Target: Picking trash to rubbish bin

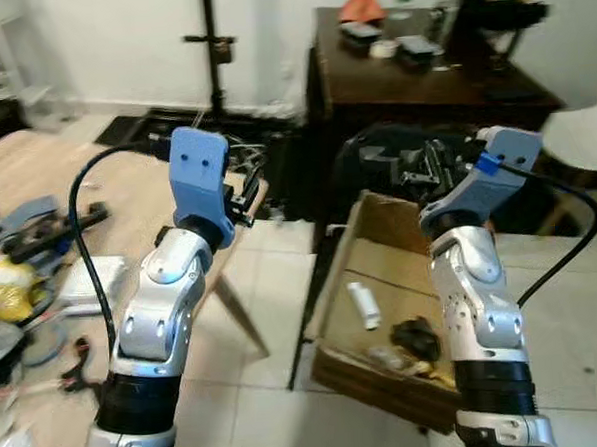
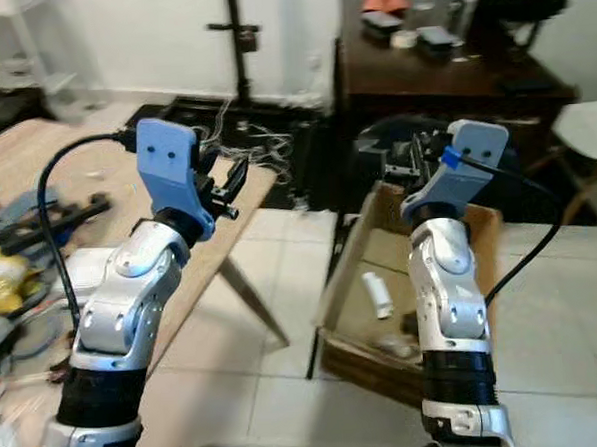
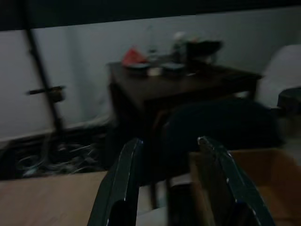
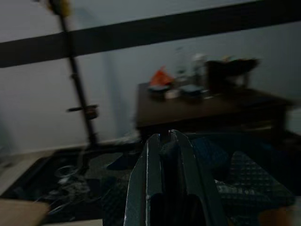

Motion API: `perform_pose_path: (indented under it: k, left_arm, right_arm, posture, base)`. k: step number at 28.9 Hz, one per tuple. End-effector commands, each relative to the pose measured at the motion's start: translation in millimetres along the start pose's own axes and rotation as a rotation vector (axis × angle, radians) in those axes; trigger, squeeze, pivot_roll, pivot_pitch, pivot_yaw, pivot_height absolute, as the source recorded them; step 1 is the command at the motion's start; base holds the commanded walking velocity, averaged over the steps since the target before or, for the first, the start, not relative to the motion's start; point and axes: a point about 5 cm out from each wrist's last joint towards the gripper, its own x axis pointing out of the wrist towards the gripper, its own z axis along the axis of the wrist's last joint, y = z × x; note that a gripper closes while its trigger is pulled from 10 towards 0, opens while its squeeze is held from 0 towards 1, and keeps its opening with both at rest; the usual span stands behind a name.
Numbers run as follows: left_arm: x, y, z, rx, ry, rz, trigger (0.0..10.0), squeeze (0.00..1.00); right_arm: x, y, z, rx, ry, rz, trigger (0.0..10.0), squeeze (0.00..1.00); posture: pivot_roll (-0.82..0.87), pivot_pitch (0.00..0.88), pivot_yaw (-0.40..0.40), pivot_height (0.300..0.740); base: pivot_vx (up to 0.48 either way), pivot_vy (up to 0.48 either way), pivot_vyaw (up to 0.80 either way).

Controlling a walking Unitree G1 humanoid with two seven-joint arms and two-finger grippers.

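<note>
A cardboard box (image 1: 382, 279) stands tilted on a dark chair's seat with trash inside, a white tube (image 1: 363, 305) and a dark crumpled lump (image 1: 417, 337), low beside my right arm. My right gripper (image 4: 164, 141) hangs above the box, fingers pressed together on nothing. My left gripper (image 3: 169, 155) (fingers parted, empty) is raised over the wooden table's (image 1: 127, 192) edge, well apart from the trash.

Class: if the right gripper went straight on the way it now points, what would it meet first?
Probably the dark chair just beyond the shut right gripper, before the desk; depth is unclear.
</note>
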Motion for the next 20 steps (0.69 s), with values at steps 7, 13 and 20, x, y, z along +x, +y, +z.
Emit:
perform_pose_path:
  k: [7,13,20]
  left_arm:
    - [-2.6,-2.7,-4.5,-0.004,0.017,-0.023,10.0,0.0]
    - [-3.8,-4.3,-5.3,-0.005,0.02,-0.036,10.0,0.0]
    - [-4.5,-5.2,-5.9,-0.004,0.024,-0.043,10.0,0.0]
  right_arm:
    - [-3.8,3.3,-5.4,0.011,0.024,0.003,10.0,0.0]
    - [-4.5,2.6,-6.6,0.008,0.031,0.001,10.0,0.0]
    - [-5.0,1.7,-7.1,0.005,0.034,-0.003,10.0,0.0]
  posture:
    - [0.09,0.076,-0.013,0.74]
    - [0.09,0.076,-0.013,0.74]
    - [0.09,0.076,-0.013,0.74]
  base:
    - [0.0,0.0,-0.8]
    - [0.0,0.0,-0.8]
    - [0.0,0.0,-0.8]
